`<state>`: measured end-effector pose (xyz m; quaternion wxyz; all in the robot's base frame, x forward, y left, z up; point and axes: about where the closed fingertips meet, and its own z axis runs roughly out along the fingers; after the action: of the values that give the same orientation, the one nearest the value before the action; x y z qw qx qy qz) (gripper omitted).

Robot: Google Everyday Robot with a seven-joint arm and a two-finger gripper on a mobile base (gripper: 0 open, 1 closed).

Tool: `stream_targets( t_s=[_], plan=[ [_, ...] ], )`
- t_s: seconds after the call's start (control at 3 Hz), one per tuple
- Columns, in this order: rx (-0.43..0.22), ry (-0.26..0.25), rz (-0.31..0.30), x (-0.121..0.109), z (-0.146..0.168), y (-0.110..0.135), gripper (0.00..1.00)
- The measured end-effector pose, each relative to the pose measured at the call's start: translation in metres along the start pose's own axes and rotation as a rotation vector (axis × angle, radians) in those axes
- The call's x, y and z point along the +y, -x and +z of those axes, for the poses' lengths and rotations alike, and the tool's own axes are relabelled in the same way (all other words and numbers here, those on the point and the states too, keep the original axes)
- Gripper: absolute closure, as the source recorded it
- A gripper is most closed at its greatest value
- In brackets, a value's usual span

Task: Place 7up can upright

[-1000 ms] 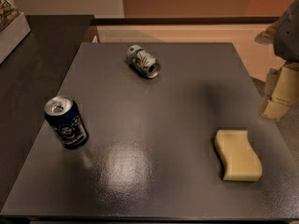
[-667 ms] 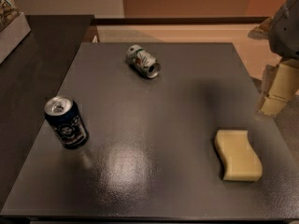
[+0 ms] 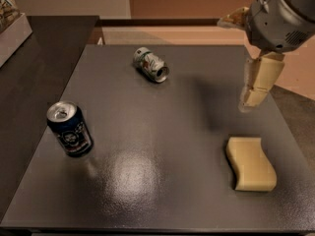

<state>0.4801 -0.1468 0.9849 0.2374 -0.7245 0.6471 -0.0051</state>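
One 7up can (image 3: 151, 64) down sideways, axis diagonal | gripper (image 3: 236, 63) well right, hovering over desk (image 3: 172, 132) | jaws spread, empty

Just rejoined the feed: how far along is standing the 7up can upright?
Done: nothing yet; the 7up can lies on its side at the far end of the table. In hand: the gripper hangs over the right side, apart from the can. Left: reach, grasp, stand it upright.
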Motion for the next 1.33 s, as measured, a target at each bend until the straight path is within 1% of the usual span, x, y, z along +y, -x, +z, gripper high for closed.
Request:
stream_targets(
  t_s=[0.33, 0.67, 1.0, 1.33],
  plan=[
    [-0.05, -0.024, -0.184, -0.018, 0.017, 0.025, 0.0],
    [-0.08, -0.096, -0.387, -0.031, 0.033, 0.048, 0.0],
    [-0.101, -0.163, -0.56, -0.045, 0.047, 0.066, 0.0],
    [-0.117, -0.215, -0.74, -0.055, 0.061, 0.081, 0.0]
  ],
)
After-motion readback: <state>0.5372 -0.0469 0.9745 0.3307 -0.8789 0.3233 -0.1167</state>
